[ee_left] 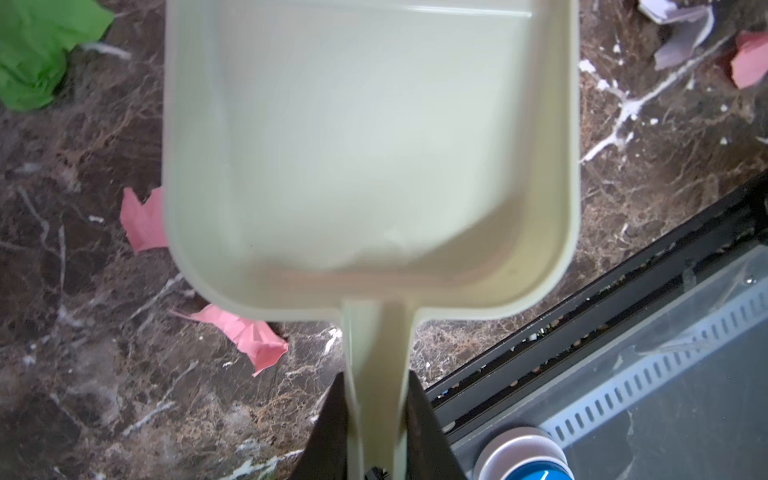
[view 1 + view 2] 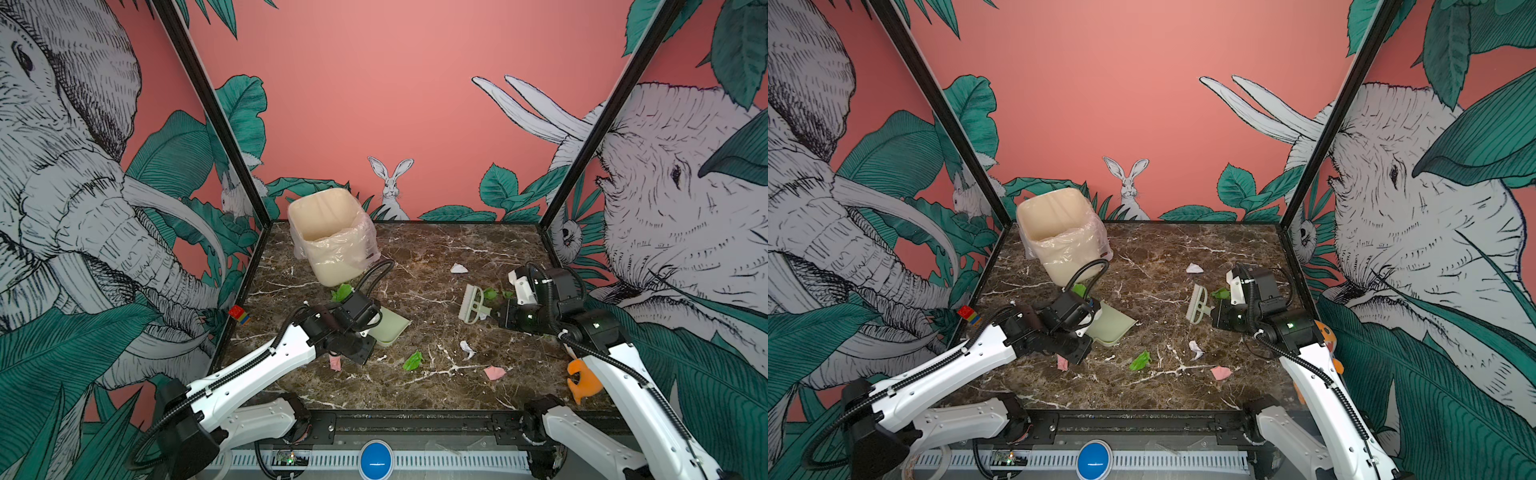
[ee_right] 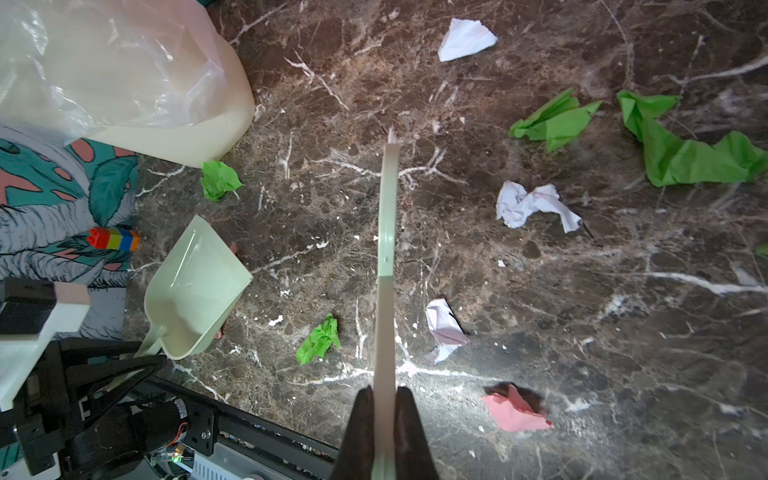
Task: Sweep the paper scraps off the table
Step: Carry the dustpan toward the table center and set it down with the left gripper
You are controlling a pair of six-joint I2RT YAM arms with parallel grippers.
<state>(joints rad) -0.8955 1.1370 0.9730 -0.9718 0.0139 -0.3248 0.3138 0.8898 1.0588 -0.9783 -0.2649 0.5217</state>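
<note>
Several paper scraps lie on the table (image 2: pixel 419 249): white (image 2: pixel 458 268), green (image 2: pixel 412 360), pink (image 2: pixel 494 372), another white (image 2: pixel 467 349), and green by the bin (image 2: pixel 341 292). My left gripper (image 1: pixel 377 399) is shut on the handle of the pale green dustpan (image 1: pixel 365 145), held low at centre-left (image 2: pixel 390 328), with pink scraps (image 1: pixel 245 332) beside it. My right gripper (image 3: pixel 384 399) is shut on the brush (image 3: pixel 386 249), which hangs over the table at centre-right (image 2: pixel 471 305) with green scraps (image 2: pixel 490 294) just behind it.
A cream bin (image 2: pixel 328 237) lined with a clear bag stands at the back left. An orange plush toy (image 2: pixel 584 382) lies by the right arm near the front right. A coloured block (image 2: pixel 239 314) sits at the left edge. Printed walls enclose three sides.
</note>
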